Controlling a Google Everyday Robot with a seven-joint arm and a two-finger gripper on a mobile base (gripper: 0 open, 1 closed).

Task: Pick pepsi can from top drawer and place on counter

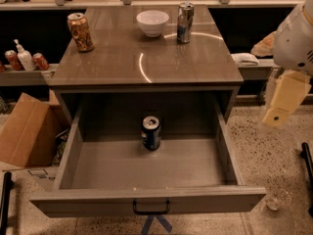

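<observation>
Gripper point(286, 99) hangs out at the right edge of the view, beside the cabinet and well apart from the target, not yet over the open drawer point(146, 200). Jaws: released, fully open. The pepsi can point(151, 132) stands upright on the drawer floor, toward the back, roughly centred between the 2 side walls and touching neither.

So the step in hand looks like the reach-in. To do it well, carry the gripper across above the drawer's right wall, then lower it over the can with the jaws spread either side of the body, low enough to catch the cylinder and not the rim. Mind the overhang: the tabletop point(122, 58) edge sits above and just behind the can, so an approach from the front looks safer.

The can itself is short, with a dark navy body, a silver top with a pull tab and a pale mark on its side. It is probably slick, so it wants a centred squeeze.

Up top sit 1 orange can point(80, 32), 1 bowl point(152, 22) and 1 slim silver can point(185, 22). The bare front stretch looks like the landing spot.
</observation>
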